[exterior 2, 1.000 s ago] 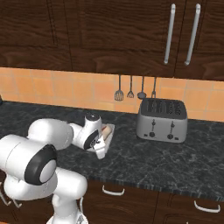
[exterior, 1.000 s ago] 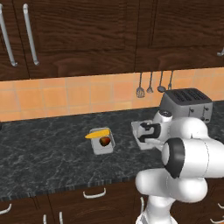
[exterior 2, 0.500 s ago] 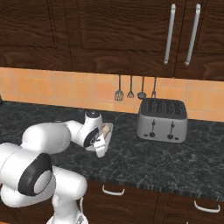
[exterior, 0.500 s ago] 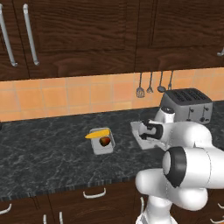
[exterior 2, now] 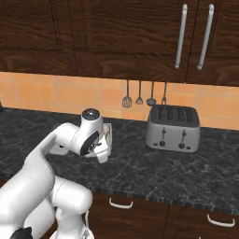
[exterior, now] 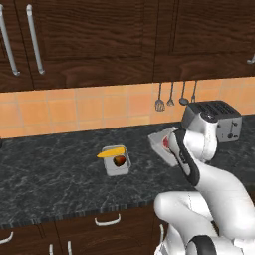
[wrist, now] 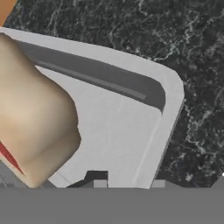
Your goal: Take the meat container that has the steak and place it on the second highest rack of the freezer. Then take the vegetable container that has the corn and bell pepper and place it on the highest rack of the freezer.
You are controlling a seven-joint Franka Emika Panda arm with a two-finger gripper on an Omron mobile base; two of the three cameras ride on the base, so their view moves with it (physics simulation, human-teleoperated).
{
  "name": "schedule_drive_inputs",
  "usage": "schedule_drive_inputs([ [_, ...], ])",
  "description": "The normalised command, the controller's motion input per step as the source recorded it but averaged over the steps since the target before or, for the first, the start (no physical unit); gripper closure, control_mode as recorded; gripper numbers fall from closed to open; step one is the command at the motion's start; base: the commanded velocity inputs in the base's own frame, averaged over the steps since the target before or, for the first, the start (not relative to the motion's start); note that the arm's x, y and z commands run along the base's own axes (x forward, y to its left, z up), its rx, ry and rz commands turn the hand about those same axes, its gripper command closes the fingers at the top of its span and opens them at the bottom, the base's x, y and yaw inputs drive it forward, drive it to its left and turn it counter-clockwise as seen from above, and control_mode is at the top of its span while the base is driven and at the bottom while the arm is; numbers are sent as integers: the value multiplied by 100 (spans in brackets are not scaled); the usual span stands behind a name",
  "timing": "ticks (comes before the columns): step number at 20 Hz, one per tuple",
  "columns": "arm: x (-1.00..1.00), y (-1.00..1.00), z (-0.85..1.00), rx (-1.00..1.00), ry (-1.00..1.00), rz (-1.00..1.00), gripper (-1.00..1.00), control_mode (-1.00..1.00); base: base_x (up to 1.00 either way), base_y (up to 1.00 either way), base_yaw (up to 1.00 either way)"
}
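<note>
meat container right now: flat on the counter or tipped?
Tipped. In the left base view the meat container is tilted, one end raised off the counter at the tool, steak inside.

The grey meat container is tilted off the dark bench, the red steak with its pale fat rim lying inside. Well to its left, the vegetable container sits flat on the bench, holding the corn across its far edge and the dark red bell pepper beside it.
</note>
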Motion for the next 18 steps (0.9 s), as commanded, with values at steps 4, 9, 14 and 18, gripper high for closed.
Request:
schedule_drive_inputs([
  [4,-64,0,100,4,-7,7,100,-100,0,0,0],
  [9,-69,0,100,6,-6,3,100,-100,0,0,0],
  [14,-57,1,100,12,5,0,100,-100,0,0,0],
  [18,-63,16,100,6,21,0,100,-100,0,0,0],
])
